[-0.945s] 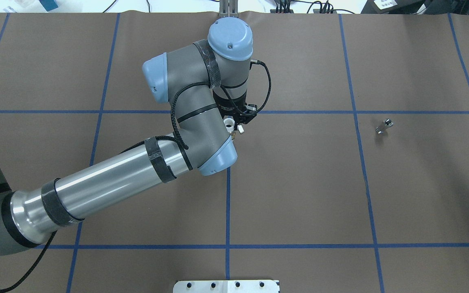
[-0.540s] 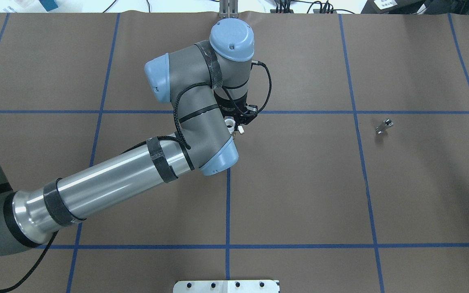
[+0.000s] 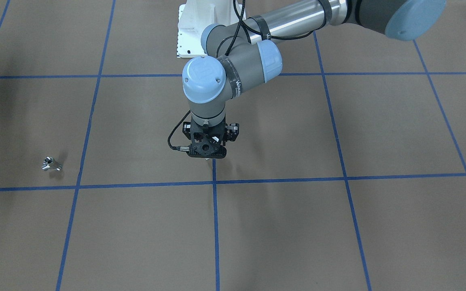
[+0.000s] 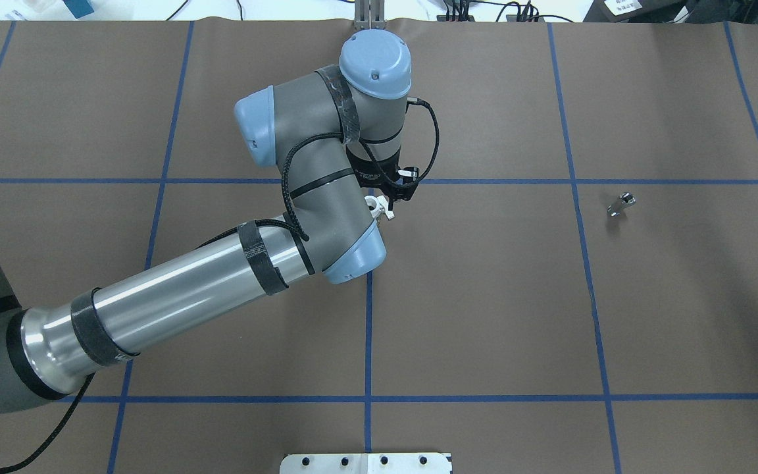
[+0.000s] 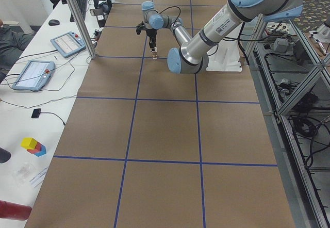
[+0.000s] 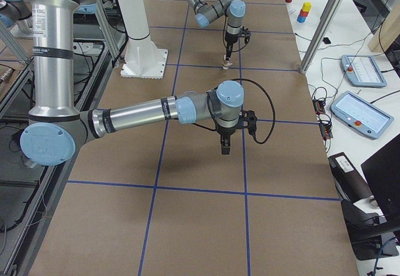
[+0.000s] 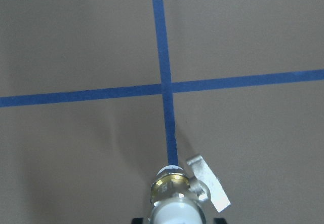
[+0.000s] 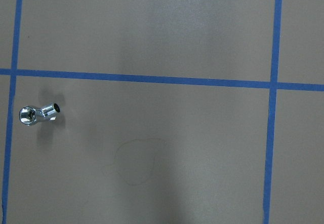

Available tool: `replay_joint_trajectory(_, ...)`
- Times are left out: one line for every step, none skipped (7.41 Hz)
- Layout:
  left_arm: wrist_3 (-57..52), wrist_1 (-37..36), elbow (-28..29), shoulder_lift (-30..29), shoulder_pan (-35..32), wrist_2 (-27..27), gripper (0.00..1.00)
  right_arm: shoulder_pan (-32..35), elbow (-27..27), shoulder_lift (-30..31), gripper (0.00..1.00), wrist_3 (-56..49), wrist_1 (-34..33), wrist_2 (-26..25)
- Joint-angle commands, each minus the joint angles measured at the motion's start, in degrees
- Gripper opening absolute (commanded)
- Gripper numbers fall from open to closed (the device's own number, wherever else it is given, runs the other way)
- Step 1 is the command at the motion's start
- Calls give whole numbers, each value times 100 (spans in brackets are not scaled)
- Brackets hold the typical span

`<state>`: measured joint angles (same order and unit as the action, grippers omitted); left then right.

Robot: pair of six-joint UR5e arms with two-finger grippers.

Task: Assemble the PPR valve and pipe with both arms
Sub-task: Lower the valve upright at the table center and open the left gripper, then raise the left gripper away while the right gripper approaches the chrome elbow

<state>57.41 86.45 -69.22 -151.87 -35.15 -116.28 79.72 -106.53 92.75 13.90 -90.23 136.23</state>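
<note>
My left gripper (image 4: 381, 200) is letting go of the PPR valve (image 4: 372, 203) near the table's middle, which stands upright on the brown mat. The left wrist view shows the valve (image 7: 177, 201) with its white collar, brass body and white side tab, over a blue tape line. The chrome pipe (image 4: 621, 204) lies alone on the mat far to the right. It also shows in the front view (image 3: 51, 164) and the right wrist view (image 8: 38, 113). My right gripper (image 6: 224, 150) hangs above the mat and shows only in the exterior left and right views. I cannot tell whether it is open or shut.
The white pedestal base (image 4: 366, 462) stands at the table's near edge. Blue tape lines (image 4: 368, 329) divide the brown mat into a grid. Side tables with tablets (image 5: 67, 42) and metal posts (image 6: 322, 29) stand on the operators' side.
My left arm has stayed in place and its gripper has opened wider. The pipe has not moved.
</note>
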Motion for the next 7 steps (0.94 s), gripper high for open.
replay_joint_trajectory(-11, -49, -256, -9, -61, 0, 74, -9, 1, 6, 100, 24, 75, -9)
replay_joint_trajectory(15, -406, -841, 69, -314, -61, 74, -244, -17, 6, 100, 42, 249, -27)
replay_joint_trajectory(-28, -897, -1604, 314, -386, -70, 74, -577, -8, 23, 100, 416, 608, -44)
replay_joint_trajectory(-37, -945, -2325, 830, -457, -79, 74, -1120, 1, -3, 100, 1264, 1003, -288)
replay_joint_trajectory(-133, -955, -2950, 1374, -605, -88, 74, -1760, 44, -46, 100, 2143, 1503, -1021)
replay_joint_trajectory(-421, -1007, -3731, 2110, -807, -331, 74, -1880, 427, -560, 100, 2874, 1630, -1011)
replay_joint_trajectory(-746, -1094, -4304, 2683, -1078, -569, 73, -2029, 936, -1087, 100, 3316, 1666, -698)
